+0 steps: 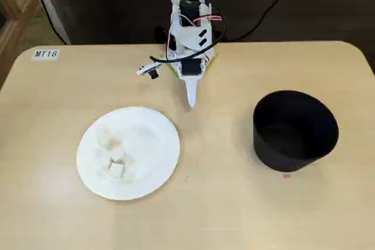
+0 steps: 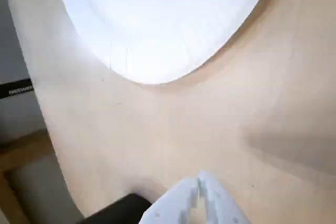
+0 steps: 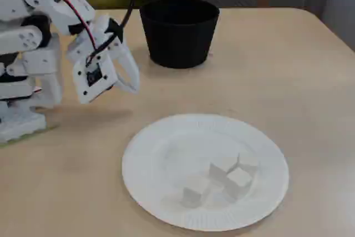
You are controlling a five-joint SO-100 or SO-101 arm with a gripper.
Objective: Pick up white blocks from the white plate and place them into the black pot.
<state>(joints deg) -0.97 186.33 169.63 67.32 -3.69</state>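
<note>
Nothing appears moved yet: the white blocks (image 1: 113,159) sit clustered on the white plate (image 1: 155,124) at lower left of a fixed view. The black pot (image 1: 295,132), right, looks empty. The gripper (image 1: 191,102), top centre, is closed and holds nothing.

— Arm (image 1: 188,33)?
— Folded low and compact over its base at the table's far edge in a fixed view; white links, black servos, red wires showing.
— Gripper (image 1: 191,101)?
— Pointing forward and down, tip held above the surface. Fingers pressed together, holding nothing.
— From the side?
— Gripper (image 3: 132,84) tilted downward, clear of the tabletop, shadow beneath it.
— Wrist view?
— Gripper (image 2: 199,181) entering from the bottom edge, white fingers (image 2: 178,203) meeting along a thin seam.
</note>
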